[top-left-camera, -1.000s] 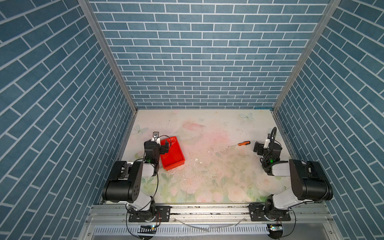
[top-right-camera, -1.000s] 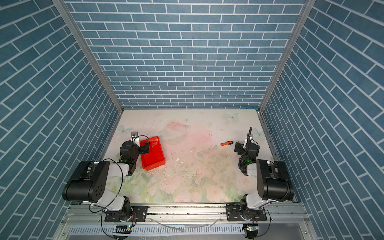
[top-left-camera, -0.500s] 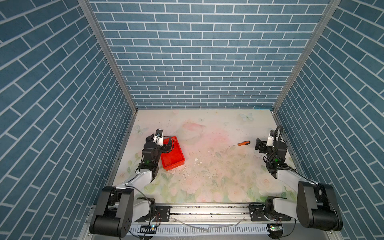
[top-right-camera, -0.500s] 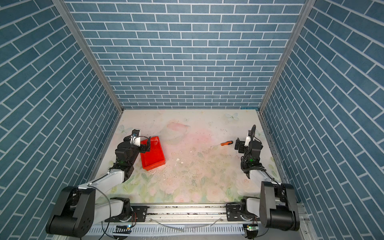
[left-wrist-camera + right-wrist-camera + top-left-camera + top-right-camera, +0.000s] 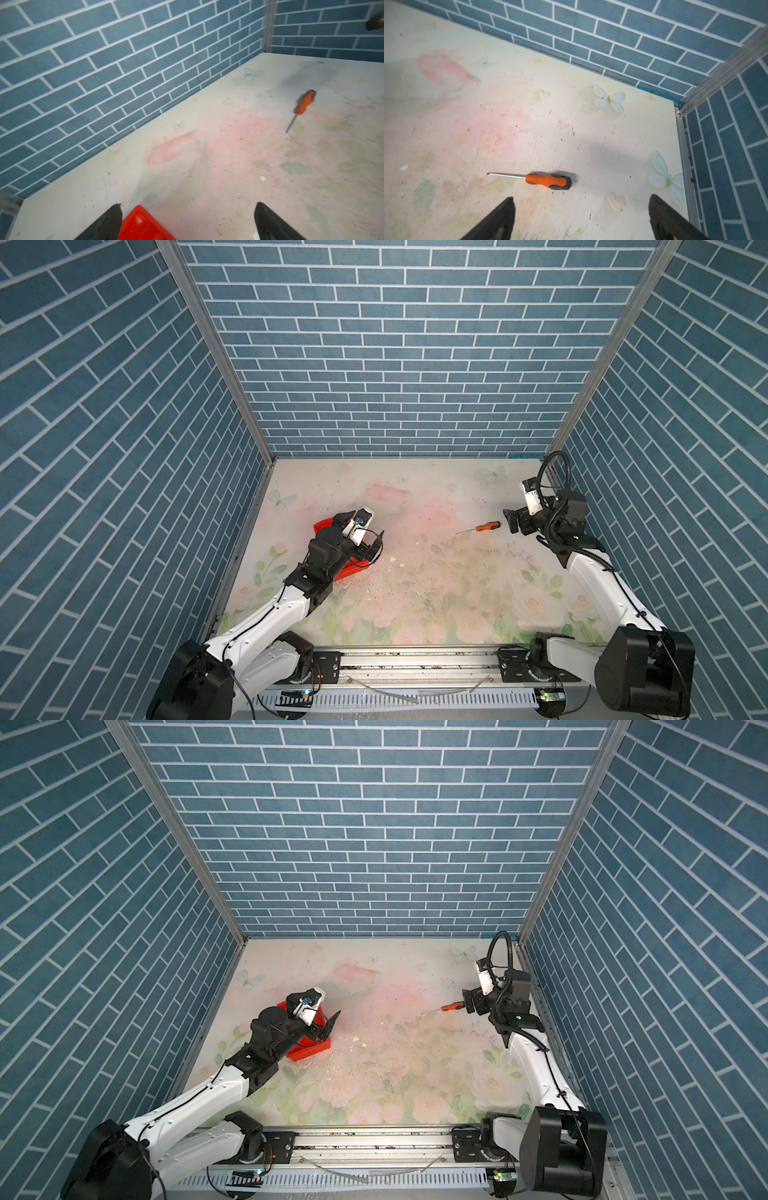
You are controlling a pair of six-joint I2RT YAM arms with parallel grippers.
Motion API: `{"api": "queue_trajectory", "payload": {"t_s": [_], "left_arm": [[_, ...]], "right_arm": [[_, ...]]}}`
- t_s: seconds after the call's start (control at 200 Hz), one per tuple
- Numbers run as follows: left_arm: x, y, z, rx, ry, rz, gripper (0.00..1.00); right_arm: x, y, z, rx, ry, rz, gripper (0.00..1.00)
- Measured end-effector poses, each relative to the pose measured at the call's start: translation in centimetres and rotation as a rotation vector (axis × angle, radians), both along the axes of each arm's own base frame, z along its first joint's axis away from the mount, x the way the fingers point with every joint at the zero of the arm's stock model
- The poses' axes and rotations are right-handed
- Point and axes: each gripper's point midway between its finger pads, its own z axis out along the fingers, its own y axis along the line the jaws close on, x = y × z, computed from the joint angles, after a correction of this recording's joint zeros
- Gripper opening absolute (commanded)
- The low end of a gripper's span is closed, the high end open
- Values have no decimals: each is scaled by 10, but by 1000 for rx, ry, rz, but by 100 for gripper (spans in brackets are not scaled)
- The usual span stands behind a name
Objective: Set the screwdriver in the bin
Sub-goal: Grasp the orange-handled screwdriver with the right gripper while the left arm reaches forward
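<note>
Nearest you, the left gripper (image 5: 188, 207) hangs over the red bin (image 5: 321, 525) on the left of the table (image 5: 415, 593), jaws spread wide and holding nothing. It sits right over the drop spot, so plan to pull it aside before you carry anything there.

Farther out on the right, the right gripper (image 5: 581, 198) is just beside the orange-handled screwdriver (image 5: 542, 179), jaws also wide and empty. The screwdriver lies flat on the table, well apart from the bin, with its shaft pointing toward the bin's side.

In the right wrist view it lies roughly along the line between the two fingertips, so closing now would likely squeeze it end to end. Turn the wrist until the jaws straddle the handle crosswise, come down over the fat orange part rather than the thin shaft, then close.

The left arm covers most of the bin in both top views, and the left wrist view shows only one corner. You cannot tell what is inside. The screwdriver's tip is too small to make out.
</note>
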Motion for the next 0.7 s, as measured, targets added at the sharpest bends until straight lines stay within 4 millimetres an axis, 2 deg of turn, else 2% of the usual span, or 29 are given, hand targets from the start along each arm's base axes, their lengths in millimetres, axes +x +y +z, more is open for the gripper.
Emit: {"api": "queue_trajectory", "payload": {"t_s": [0.17, 0.36, 0.515, 0.7], "left_arm": [[-24, -43, -6, -7, 45, -155, 100], [-46, -83, -24, 11, 106, -283, 100], [-59, -102, -35, 20, 137, -346, 100], [-68, -112, -46, 41, 161, -381, 100]], "right_arm": [[-2, 19, -16, -122, 120, 156, 99], [-2, 38, -47, -240, 243, 311, 99], [4, 45, -70, -304, 308, 385, 99], [19, 45, -96, -348, 379, 423, 99]]}}
